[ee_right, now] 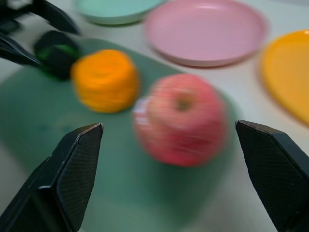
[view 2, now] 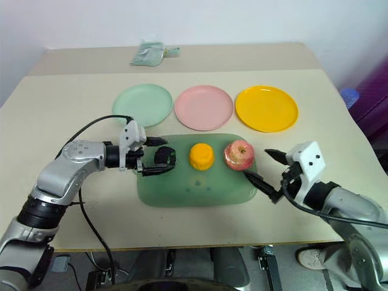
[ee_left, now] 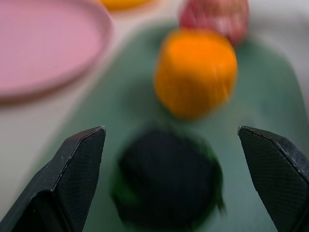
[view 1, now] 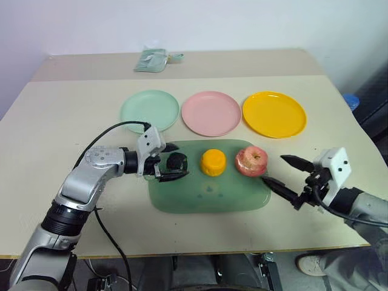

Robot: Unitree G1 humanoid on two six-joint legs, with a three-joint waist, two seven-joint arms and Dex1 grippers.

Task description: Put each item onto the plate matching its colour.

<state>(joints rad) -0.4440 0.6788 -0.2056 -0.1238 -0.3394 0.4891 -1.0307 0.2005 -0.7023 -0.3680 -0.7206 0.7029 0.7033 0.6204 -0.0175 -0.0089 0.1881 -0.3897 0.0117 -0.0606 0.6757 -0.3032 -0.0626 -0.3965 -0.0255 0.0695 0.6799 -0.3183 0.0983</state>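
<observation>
Your left gripper (view 1: 170, 162) stands wide open with the ball (view 1: 176, 160) between its jaws, ready to close; your right gripper (view 1: 284, 173) gapes too, the apple (view 1: 251, 160) just ahead, orange (view 1: 213, 162) beyond.

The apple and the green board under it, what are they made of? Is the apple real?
The apple looks real: its pink-red skin is shiny and unevenly mottled, though I can't be sure. The green board seems to be soft translucent plastic or silicone: smooth, slightly glossy, with the table faintly showing through.
</observation>
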